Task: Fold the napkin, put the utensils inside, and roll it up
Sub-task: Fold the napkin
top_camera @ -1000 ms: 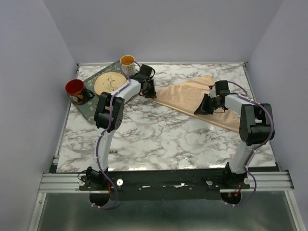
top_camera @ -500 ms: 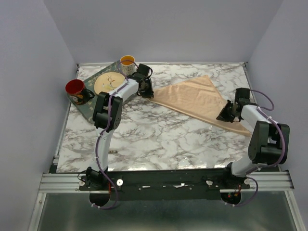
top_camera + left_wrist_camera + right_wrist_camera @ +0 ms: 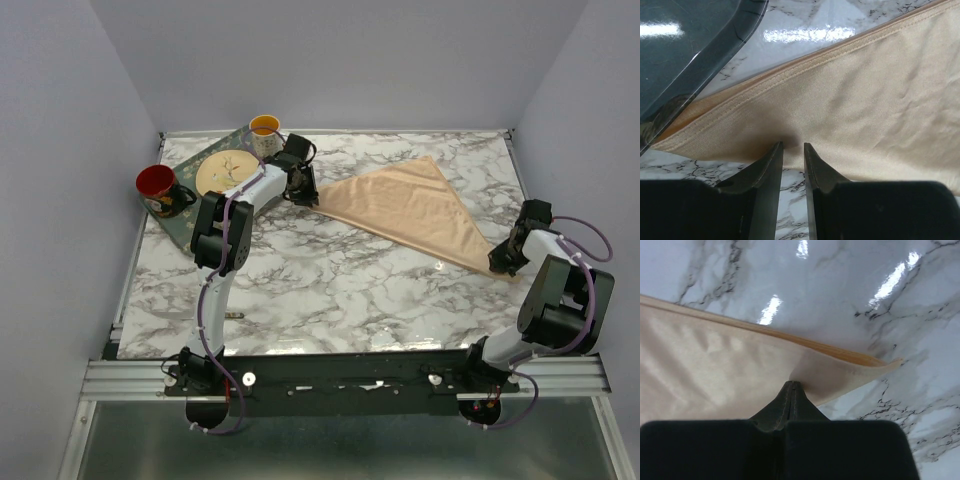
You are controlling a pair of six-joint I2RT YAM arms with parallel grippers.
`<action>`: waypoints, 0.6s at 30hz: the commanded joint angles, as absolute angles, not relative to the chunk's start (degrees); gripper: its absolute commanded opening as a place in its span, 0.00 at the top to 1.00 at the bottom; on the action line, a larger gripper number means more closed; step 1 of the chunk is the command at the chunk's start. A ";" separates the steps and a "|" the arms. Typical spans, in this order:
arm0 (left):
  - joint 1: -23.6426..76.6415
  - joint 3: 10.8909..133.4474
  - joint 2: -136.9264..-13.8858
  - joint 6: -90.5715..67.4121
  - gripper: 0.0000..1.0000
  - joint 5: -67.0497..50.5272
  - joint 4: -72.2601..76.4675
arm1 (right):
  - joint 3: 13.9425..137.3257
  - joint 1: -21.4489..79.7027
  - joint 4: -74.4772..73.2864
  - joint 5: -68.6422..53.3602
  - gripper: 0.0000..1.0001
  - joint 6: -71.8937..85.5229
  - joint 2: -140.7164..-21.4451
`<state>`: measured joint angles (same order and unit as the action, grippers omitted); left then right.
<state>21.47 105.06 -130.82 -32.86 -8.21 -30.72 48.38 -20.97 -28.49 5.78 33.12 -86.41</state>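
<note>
Peach-tan napkin (image 3: 410, 205): folded to a triangle, lying on the marble table (image 3: 330, 280), right of centre and toward the far side; one point faces far, and the long edge slants from the left corner to the near-right corner
Left gripper (image 3: 300, 190): on the napkin's left corner; in its wrist view the fingers (image 3: 771, 167) stand a thin slit apart, tips down on the cloth just inside the hemmed edge, with nothing nipped between them
Right gripper (image 3: 503, 262): at the napkin's near-right corner, close to the table's right edge; in its wrist view the fingers (image 3: 782, 407) are pressed together with no gap, on the cloth just short of the corner, which lies free on the marble
Tray (image 3: 180, 228): dark, far left of the table; its rim is just beside the napkin's left tip
Plate (image 3: 228, 172): cream, round, on the tray
Mugs: red mug (image 3: 155, 183) at the tray's left side, yellow mug (image 3: 265, 128) at its far corner
</note>
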 commanded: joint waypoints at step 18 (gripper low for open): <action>24.61 104.94 -124.72 -32.60 0.66 -5.19 -33.13 | 47.91 -24.96 -33.22 16.09 0.99 32.86 -77.88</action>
